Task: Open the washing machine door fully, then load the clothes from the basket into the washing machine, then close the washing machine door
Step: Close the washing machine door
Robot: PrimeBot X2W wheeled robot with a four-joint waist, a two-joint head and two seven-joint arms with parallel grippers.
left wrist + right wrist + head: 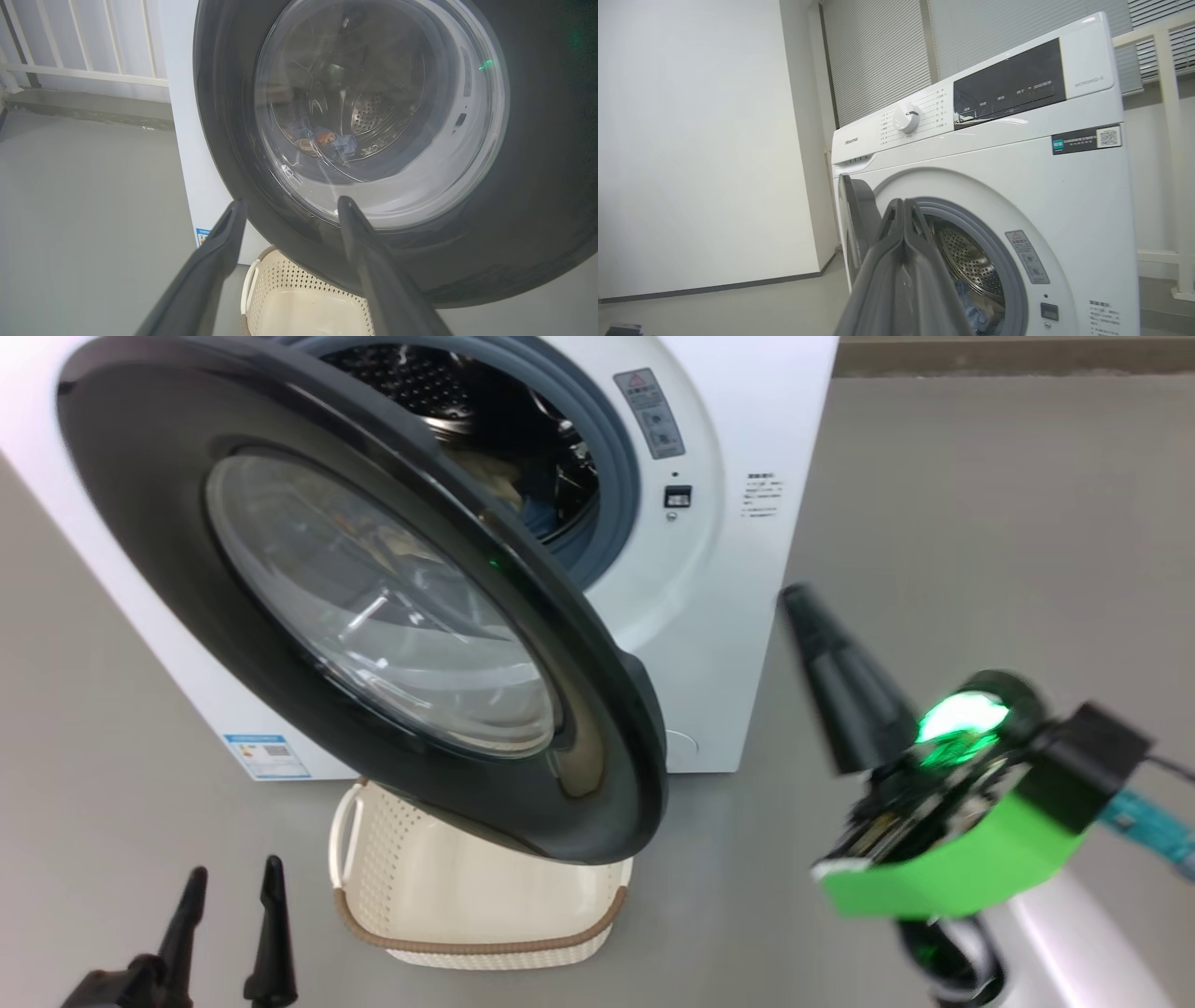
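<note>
**The washing machine door (373,607) part-open above the basket (467,905)**
We find it swung out from the washing machine (738,523), screening the basket's 12 o'clock half. The clothes (334,142) lie inside the drum (966,261) (light blue). At 7 o'clock the left gripper (234,868) stands wide. At 4 o'clock the right gripper (792,597) has bare fingers pressed together.

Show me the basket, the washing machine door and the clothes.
basket (439,882), head view, cream perforated inner wall.
washing machine door (140,523), head view, glossy black rim.
clothes (978,312), right wrist view, blue garment.
</note>
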